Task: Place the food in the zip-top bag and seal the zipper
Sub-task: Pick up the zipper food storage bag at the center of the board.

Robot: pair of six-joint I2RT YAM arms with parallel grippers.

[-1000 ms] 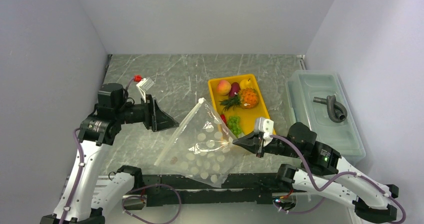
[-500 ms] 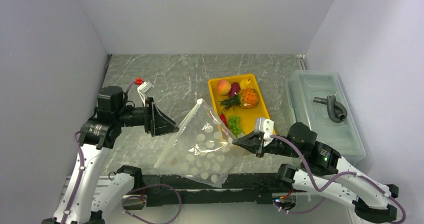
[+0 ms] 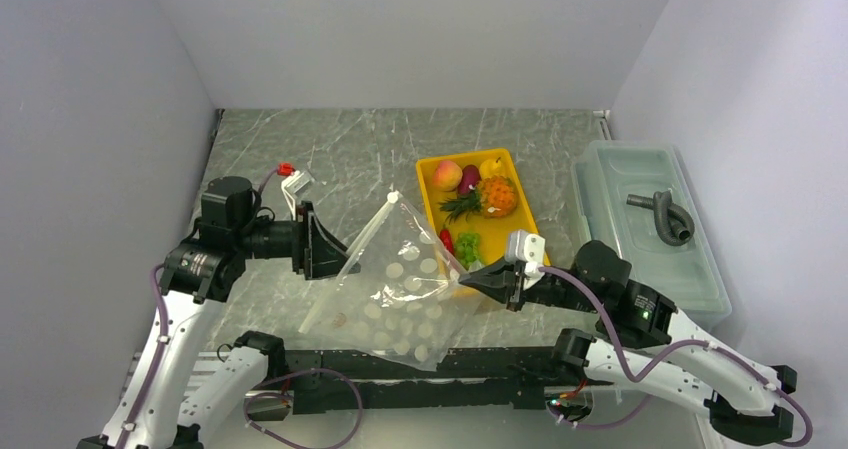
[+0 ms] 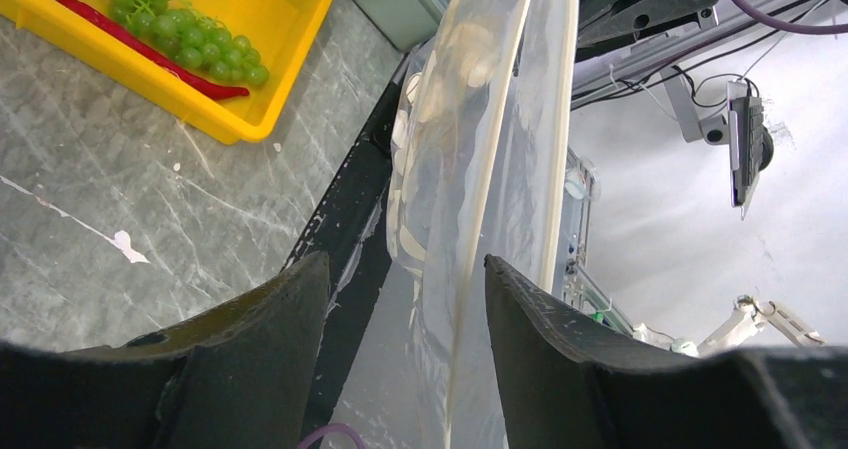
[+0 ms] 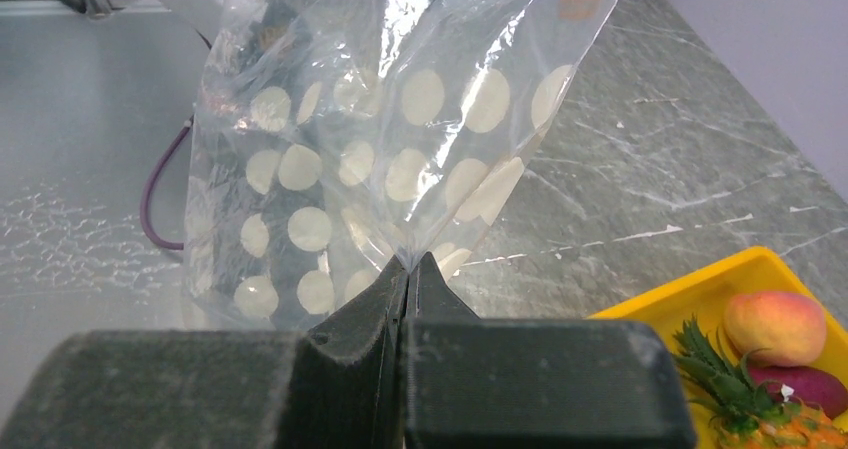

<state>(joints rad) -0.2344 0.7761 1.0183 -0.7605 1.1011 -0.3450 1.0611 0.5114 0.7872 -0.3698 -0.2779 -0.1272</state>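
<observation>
We judge the zip-top bag (image 3: 400, 289) light and floppy (it sags). Right tool (image 5: 407, 262) pinches its film. Left tool (image 4: 405, 264) gapes astride the zipper (image 4: 490, 189), the stiffer hold.

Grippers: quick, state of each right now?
Left gripper: open, straddling the edge of the clear polka-dotted plastic zip-top bag, not clamped.
Right gripper: shut on that bag.
</observation>
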